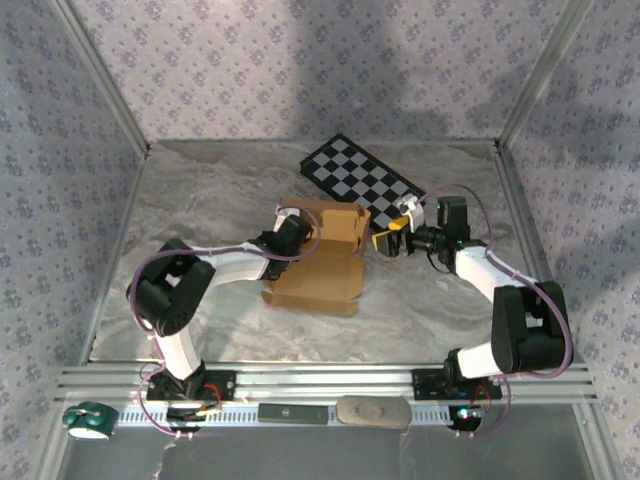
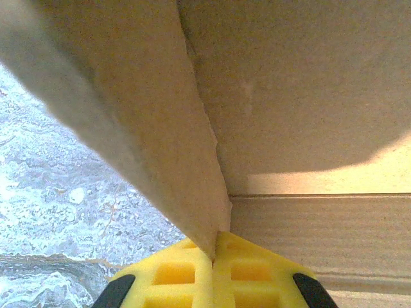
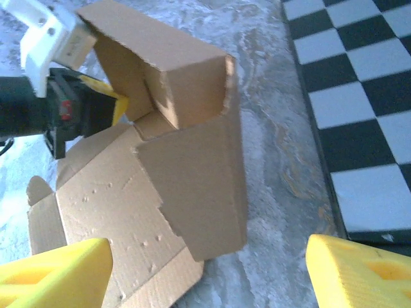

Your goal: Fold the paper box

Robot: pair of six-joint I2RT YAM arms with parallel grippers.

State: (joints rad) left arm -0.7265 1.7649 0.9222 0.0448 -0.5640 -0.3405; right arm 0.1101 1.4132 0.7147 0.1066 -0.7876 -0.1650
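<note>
Grey marbled tabletop (image 1: 200, 200), purple floral-papered walls (image 1: 300, 60) on three sides, aluminium posts in the corners, slotted aluminium rail (image 1: 330, 385) along the near edge by the arm bases. Black-and-white checkered board (image 1: 365, 178) lies flat, beyond the right end effector.

Paper box (image 1: 320, 265) sits mid-tabletop, between the two end effectors. It is partly folded: the base panel is flat on the surface, the far side is stood up into a wall with a flap turned over, and the near panels lie open.

Left end effector (image 1: 295, 235) is at the far left corner of the box. The left wrist view has its yellow fingers (image 2: 173, 273) pressed together on the edge of an upright cardboard flap, which runs straight ahead from the tips. More box panels are just right of the flap, bare tabletop to its left.

Right end effector (image 1: 388, 243) is spread wide with nothing between the yellow fingers (image 3: 58, 273). It is off the cardboard, just beside the box's right side. From its wrist camera the box lies ahead and slightly left, the raised wall is further ahead, and the left end effector is at the far left corner. The board's edge lies ahead to the right.
</note>
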